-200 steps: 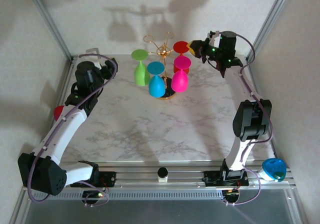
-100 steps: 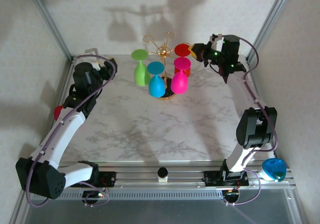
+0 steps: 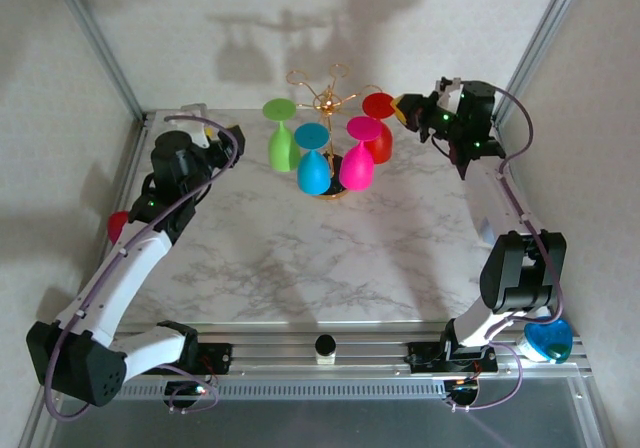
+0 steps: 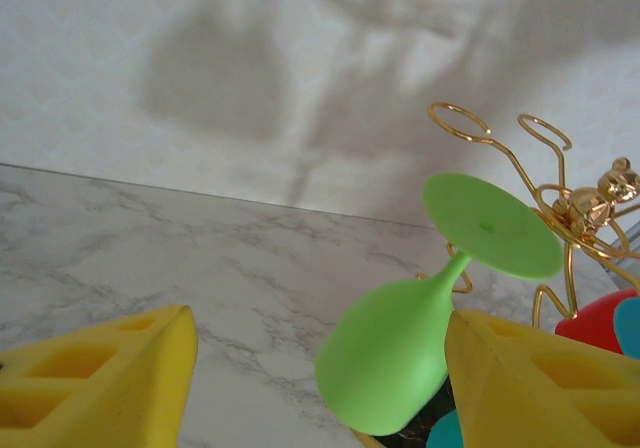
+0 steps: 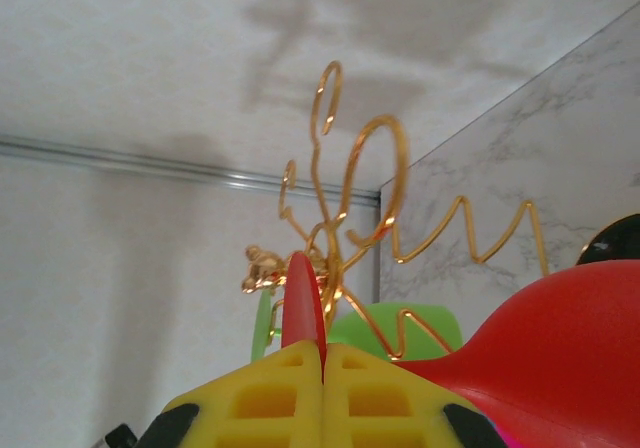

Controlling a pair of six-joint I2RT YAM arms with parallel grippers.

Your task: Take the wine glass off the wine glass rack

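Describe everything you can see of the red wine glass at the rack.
The red wine glass is opaque, plastic-looking, with a round foot, stem and rounded bowl. It is inverted, foot up, at the right of the wine glass rack, behind the pink glass. The right end effector is shut on the foot's rim: from the right wrist, the foot stands edge-on between the yellow fingertips. Whether the wire carries it is unclear.

"What is the surface?"
"A white, grey-veined marble-patterned table top (image 3: 290,268), with a slotted metal rail (image 3: 270,340) along its near edge."
"And around it?"
"Pale textured walls (image 3: 150,8) on the far, left and right sides. Silver frame posts (image 3: 95,38) stand at the far corners, and soft grey shadows (image 3: 250,56) fall on the far wall."
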